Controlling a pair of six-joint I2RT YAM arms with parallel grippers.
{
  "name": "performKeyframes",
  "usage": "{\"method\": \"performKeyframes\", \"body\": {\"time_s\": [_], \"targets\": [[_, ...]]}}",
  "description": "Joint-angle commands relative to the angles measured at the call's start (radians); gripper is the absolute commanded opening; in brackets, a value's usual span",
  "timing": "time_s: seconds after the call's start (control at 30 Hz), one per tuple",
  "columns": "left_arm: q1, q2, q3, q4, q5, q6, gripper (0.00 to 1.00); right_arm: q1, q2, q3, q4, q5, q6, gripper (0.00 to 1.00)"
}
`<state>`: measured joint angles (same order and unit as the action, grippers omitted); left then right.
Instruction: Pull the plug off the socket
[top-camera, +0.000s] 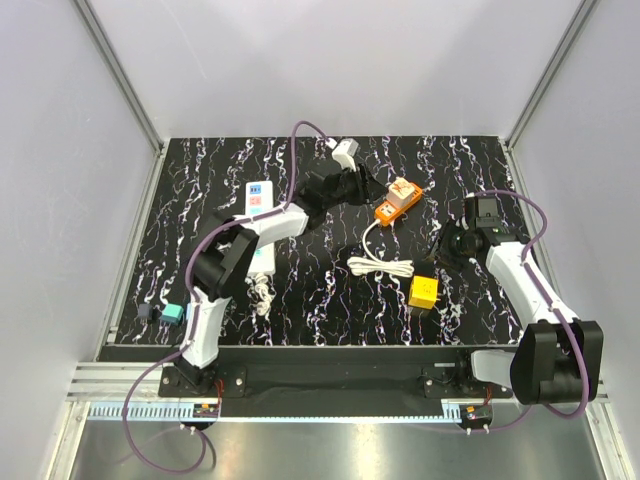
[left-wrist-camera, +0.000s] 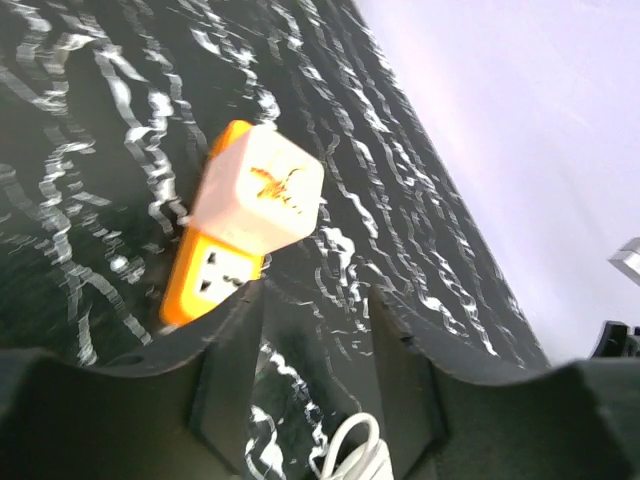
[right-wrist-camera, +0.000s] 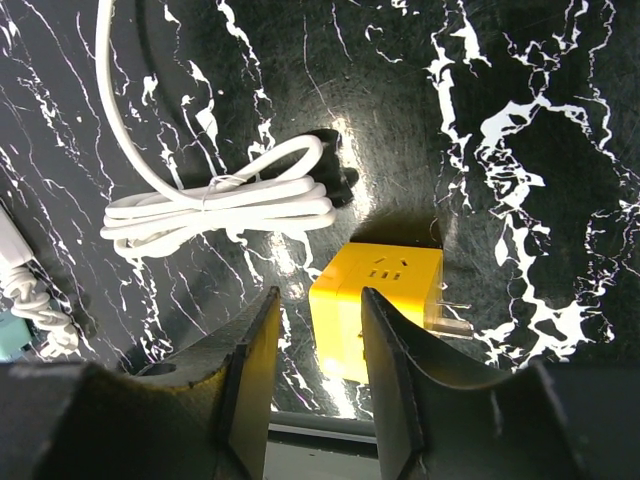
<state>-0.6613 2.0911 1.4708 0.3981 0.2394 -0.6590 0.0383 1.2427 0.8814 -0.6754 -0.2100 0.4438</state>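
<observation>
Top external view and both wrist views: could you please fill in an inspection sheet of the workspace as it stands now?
Surface: black marbled table.
Job's things: orange socket strip lies right of centre, with a white cube plug on it.
Clutter: white strip left of centre, partly under the left arm; yellow cube adaptor; teal item at the near left.
Grippers: left gripper open, empty, just short of the orange strip; right gripper open, empty, above the yellow cube adaptor.
Cables: white cable, bundled; purple cables on the arms.
Surroundings: plain white walls.
</observation>
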Motion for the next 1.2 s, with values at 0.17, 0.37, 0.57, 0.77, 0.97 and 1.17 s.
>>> {"method": "performKeyframes", "body": {"time_s": [0.17,0.37,0.57,0.77,0.97,1.17], "targets": [[0.022,0.135,0.203,0.048,0.273,-0.056,0.37,-0.002,0.014,0.051,0.04,0.046,-0.001,0.51],[0.034,0.208,0.229,0.051,0.324,-0.086,0.32,-0.003,0.018,0.071,0.077,0.086,0.004,0.91],[0.035,0.299,0.286,0.07,0.308,-0.163,0.22,-0.002,-0.005,0.087,0.161,0.069,0.044,1.0],[0.035,0.356,0.272,0.068,0.278,-0.235,0.1,0.0,0.049,0.097,0.189,0.072,0.059,0.99],[0.045,0.353,0.278,0.012,0.229,-0.211,0.06,-0.002,0.11,0.085,0.182,0.08,0.067,1.0],[0.057,0.346,0.253,-0.013,0.158,-0.223,0.0,-0.002,0.089,0.071,0.175,0.12,0.073,1.0]]}}
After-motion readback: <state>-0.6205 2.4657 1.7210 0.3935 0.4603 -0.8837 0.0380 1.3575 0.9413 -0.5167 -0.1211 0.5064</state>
